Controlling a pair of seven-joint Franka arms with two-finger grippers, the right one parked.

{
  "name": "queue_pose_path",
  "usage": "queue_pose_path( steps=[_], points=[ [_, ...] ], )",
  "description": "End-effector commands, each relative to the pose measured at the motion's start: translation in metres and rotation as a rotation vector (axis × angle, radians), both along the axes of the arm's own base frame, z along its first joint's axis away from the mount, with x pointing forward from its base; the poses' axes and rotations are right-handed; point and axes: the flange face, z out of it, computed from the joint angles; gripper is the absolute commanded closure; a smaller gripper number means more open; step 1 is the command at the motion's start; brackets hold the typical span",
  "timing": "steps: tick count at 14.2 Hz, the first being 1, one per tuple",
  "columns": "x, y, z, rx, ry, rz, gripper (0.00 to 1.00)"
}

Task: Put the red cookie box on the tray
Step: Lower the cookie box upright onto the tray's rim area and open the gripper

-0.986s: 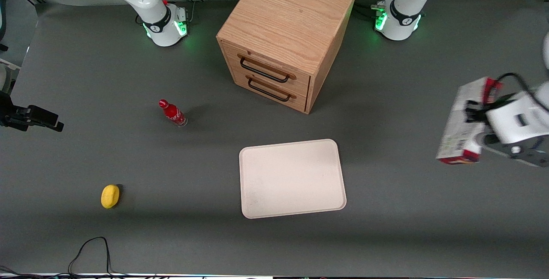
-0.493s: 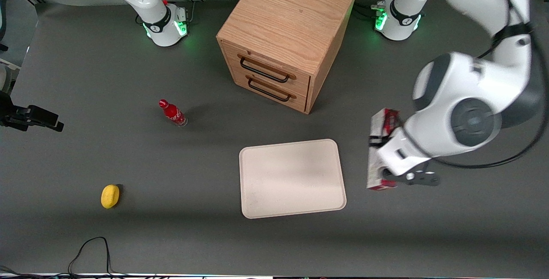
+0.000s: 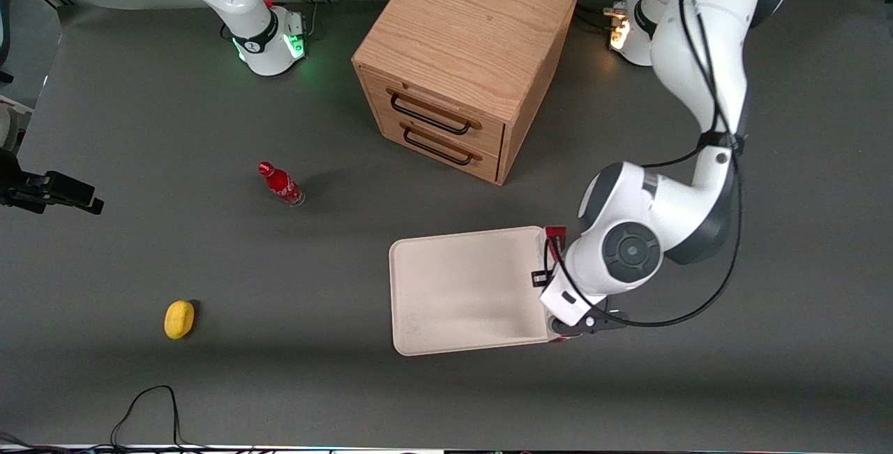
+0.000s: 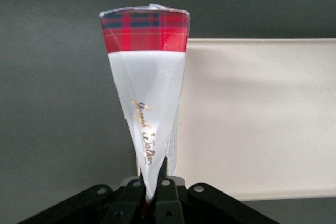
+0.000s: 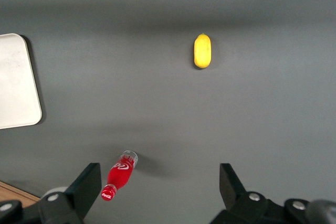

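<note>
The red cookie box (image 4: 145,77) is a long carton, white with a red tartan end and gold script. My left gripper (image 4: 156,182) is shut on its middle. In the front view the gripper (image 3: 552,281) hangs over the edge of the cream-white tray (image 3: 460,286) that lies toward the working arm's end. The arm hides most of the box there; only red at both ends and a strip of white show. In the left wrist view the box lies along the rim of the tray (image 4: 252,119), partly over grey table. I cannot tell whether the box touches the tray.
A wooden two-drawer cabinet (image 3: 460,56) stands farther from the front camera than the tray. A small red bottle (image 3: 280,184) and a yellow object (image 3: 179,319) lie toward the parked arm's end. A black cable (image 3: 150,405) lies at the table's near edge.
My left arm has carried the box from the working arm's end of the table to the tray's edge and lowered it. Nothing else has moved.
</note>
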Motion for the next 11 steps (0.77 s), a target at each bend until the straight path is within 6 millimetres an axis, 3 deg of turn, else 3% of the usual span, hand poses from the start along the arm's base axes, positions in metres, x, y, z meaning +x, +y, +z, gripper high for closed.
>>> queue_pose_path(
  steps=[1, 4, 10, 11],
  points=[
    [0.002, -0.018, -0.043, -0.008, -0.014, 0.048, 1.0],
    [-0.005, -0.016, -0.071, 0.005, 0.008, 0.064, 1.0],
    [-0.007, -0.015, -0.077, 0.013, 0.02, 0.083, 1.0],
    [-0.008, -0.015, -0.077, 0.014, 0.022, 0.084, 0.92]
  ],
)
